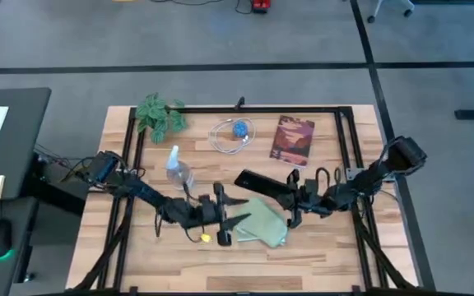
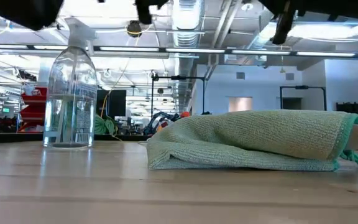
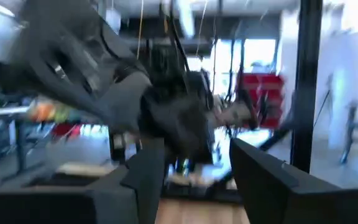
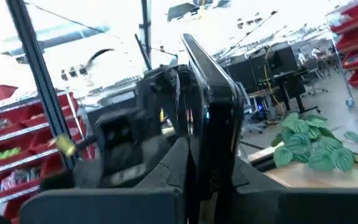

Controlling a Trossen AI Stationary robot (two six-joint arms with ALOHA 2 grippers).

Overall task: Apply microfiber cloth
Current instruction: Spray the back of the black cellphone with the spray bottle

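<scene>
The microfiber cloth (image 1: 263, 224), pale mint green and folded over, lies flat on the wooden table near the middle front; the low view shows the cloth (image 2: 253, 142) resting on its underside. My left gripper (image 1: 239, 209) hovers open just left of it, its fingers (image 3: 143, 177) apart with nothing between them. My right gripper (image 1: 291, 202) stands just behind the cloth's right part, shut on a black phone (image 1: 260, 184) that reaches from it toward the table's left. My right gripper pinches the black phone between its two fingers at the phone's near end (image 4: 199, 163), one finger on each broad face. The fingers come level from the table's right and lie along the phone. The phone stands on edge, reaching away from the fingers, off the table.
A clear spray bottle (image 1: 177, 169) stands left of centre and shows in the low view as the bottle (image 2: 71, 99). At the back are a leafy plant (image 1: 160, 115), a coiled cable with a blue piece (image 1: 235, 133) and a brown book (image 1: 293, 140). Black frame rails (image 1: 344, 140) edge the table.
</scene>
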